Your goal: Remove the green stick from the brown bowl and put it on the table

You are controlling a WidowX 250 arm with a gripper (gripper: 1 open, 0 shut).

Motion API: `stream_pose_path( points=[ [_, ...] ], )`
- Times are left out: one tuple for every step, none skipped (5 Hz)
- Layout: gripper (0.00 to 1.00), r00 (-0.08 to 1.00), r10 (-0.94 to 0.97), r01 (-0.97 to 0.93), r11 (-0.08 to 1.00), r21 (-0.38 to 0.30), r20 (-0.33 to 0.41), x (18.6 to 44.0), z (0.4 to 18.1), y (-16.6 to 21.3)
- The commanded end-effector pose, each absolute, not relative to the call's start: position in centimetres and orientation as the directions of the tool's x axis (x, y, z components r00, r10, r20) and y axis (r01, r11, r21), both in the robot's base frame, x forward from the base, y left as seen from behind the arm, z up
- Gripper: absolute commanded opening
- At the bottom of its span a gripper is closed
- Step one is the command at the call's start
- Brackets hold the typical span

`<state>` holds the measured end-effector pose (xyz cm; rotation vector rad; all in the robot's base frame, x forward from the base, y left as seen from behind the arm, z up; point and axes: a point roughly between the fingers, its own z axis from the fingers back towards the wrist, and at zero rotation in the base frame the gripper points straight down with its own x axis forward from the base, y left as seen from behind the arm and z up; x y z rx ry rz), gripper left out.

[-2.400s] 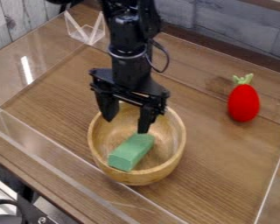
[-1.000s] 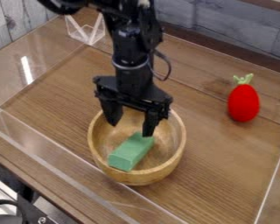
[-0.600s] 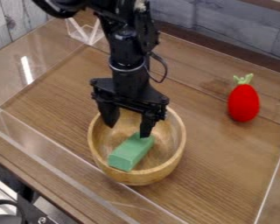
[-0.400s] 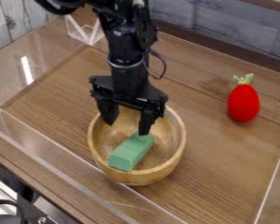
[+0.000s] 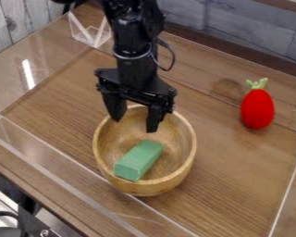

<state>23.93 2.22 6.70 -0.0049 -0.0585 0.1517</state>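
Landmark for all positions: the bowl (image 5: pixel 144 153).

The bowl sits on the table (image 5: pixel 64 102), toward the near side, just inside the near acrylic wall (image 5: pixel 138 218). It is round, light tan, thick-rimmed, upright.

The stick (image 5: pixel 140 159) lies flat on the bowl's floor, in the near-left part of the hollow. Its long axis runs diagonally, from the near-left rim toward the centre. It appears to rest against the inner wall at its near end. Nothing grips it.

The gripper (image 5: pixel 136 118) hangs over the far half of the bowl, pointing straight down. Its jaws are spread wide and hold nothing. The left-hand finger in the picture ends at about the far-left rim; the right-hand finger ends over the far-right interior. Whether either tip touches the rim cannot be told from this view. Both tips stand clear of the stick, which lies nearer the camera than they do.

The arm (image 5: pixel 132 37) rises from the gripper toward the far side of the table, black, with cables at the wrist.

A strawberry toy (image 5: pixel 257 105) stands on the table well to the right of the bowl, upright, green top uppermost, apart from everything else.

A clear wall also runs along the table's left side (image 5: pixel 27 69), well apart from the bowl.
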Motion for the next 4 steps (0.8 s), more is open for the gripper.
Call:
stream_pose_path(
  points=[
    [1.00, 0.984, 0.161, -0.162, 0.987, -0.002, 0.076, 23.9, 6.6, 2.8],
    [1.00, 0.991, 0.117, -0.117, 0.993, -0.004, 0.066, 24.1, 5.6, 2.4],
    [1.00, 0.996, 0.072, -0.071, 0.997, -0.008, 0.060, 24.5, 4.8, 2.1],
    [0.00, 0.995, 0.088, -0.088, 0.996, -0.009, 0.057, 24.4, 4.8, 1.7]
  ],
)
